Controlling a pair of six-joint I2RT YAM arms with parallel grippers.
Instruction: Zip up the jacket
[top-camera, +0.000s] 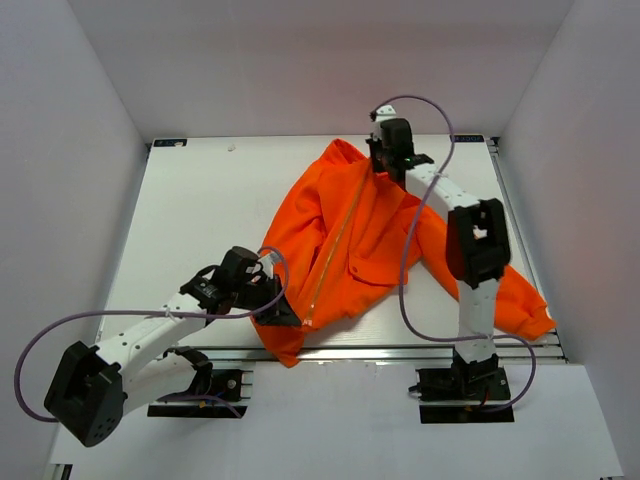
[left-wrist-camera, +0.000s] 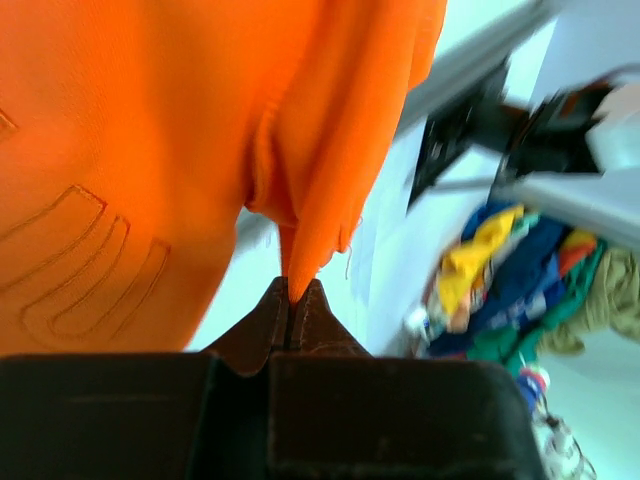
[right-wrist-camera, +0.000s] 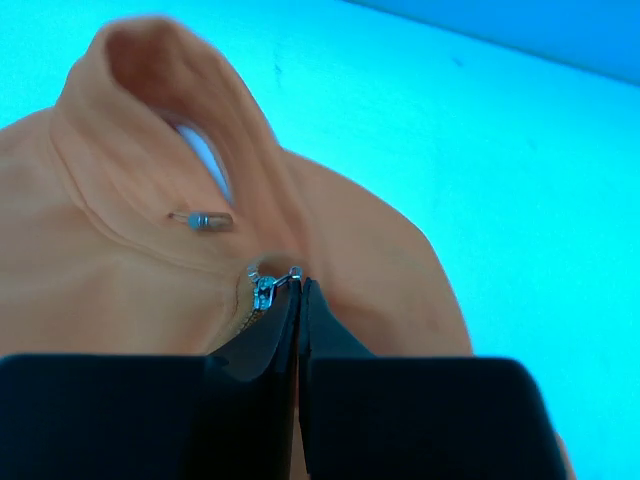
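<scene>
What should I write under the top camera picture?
Two robot arms hold the orange jacket: left gripper pinching its hem, right gripper shut at the collar.

Jacket (top-camera: 370, 235): soft orange cloth, matt and fine-textured. Raised rows of stitching show in the left wrist view, with loose thread ends at the hem edge.

Zipper tape (top-camera: 335, 250): pale cloth strip, matt.

Zipper slider (right-wrist-camera: 263, 291): bare metal, silvery and glossy.

Left pincer (left-wrist-camera: 290, 292) and right pincer (right-wrist-camera: 299, 283): dark, smooth, matt fingers that look like plastic.

Desk (top-camera: 200, 220): white, smooth, matt surface.

Arm cable (top-camera: 403, 270): smooth lilac-grey sheath with a slight sheen.
</scene>
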